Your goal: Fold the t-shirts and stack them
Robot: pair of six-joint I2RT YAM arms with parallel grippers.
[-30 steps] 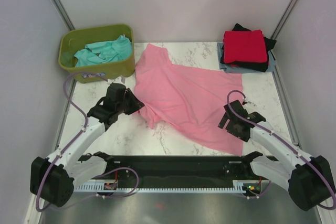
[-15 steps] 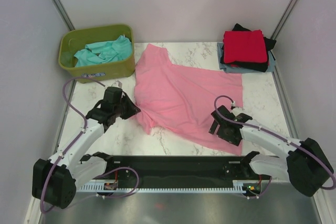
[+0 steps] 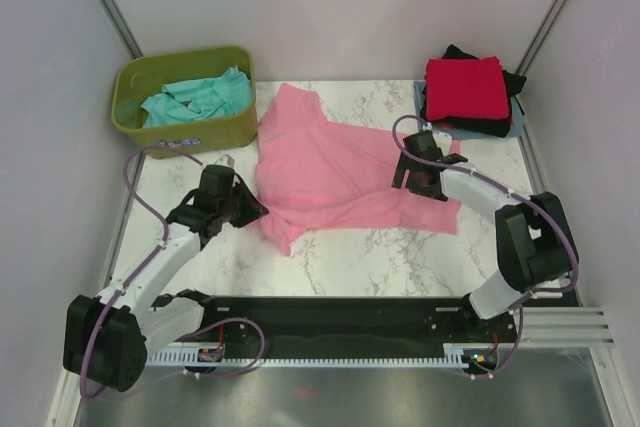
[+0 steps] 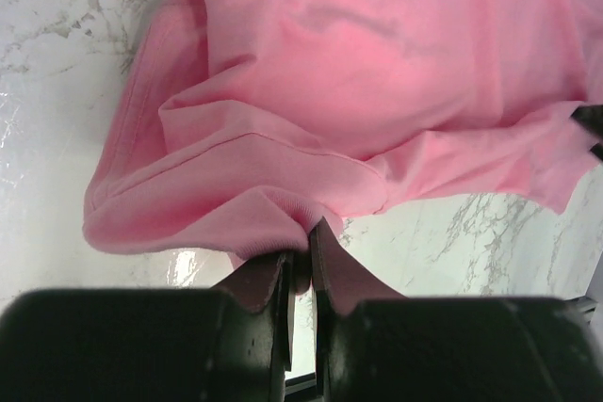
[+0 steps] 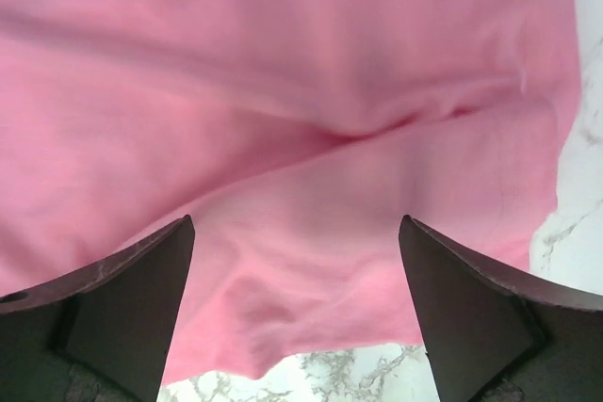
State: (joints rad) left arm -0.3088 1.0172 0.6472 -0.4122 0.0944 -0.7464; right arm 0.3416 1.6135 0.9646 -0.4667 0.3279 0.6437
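The pink t-shirt (image 3: 330, 172) lies on the marble table (image 3: 350, 257) just right of the olive-green tub (image 3: 215, 127), with its top corner almost touching the tub's wall. The left gripper (image 3: 250, 209), in front of the tub, has its fingers closed tight on a pinch of the ribbed pink hem, which bunches up thick in the wrist view. The right gripper (image 3: 415, 175) is over the side of the shirt farthest from the tub, with its fingers spread wide above the cloth and gripping nothing. This looks like mid-fold on the pink one, since its near edge already seems doubled over. To do it well, the left pinch should probably hold as an anchor while the right comes straight down onto a single clean edge instead of that soft crease. Thin cotton like this drags and rumples, so grabbing a random ridge would likely pull two layers. Lifting high enough to clear the table before laying the cloth over would also help. The fabric is matte, floppy and full of shallow wrinkles, and the table looks slick and glossy. A crumpled teal shirt (image 3: 195, 97) sits in the tub. Well to the tub's right is the stack, with a red shirt (image 3: 465, 85) squared on top, a black one (image 3: 480, 125) under it and a grey-blue one (image 3: 432, 127) at the bottom.
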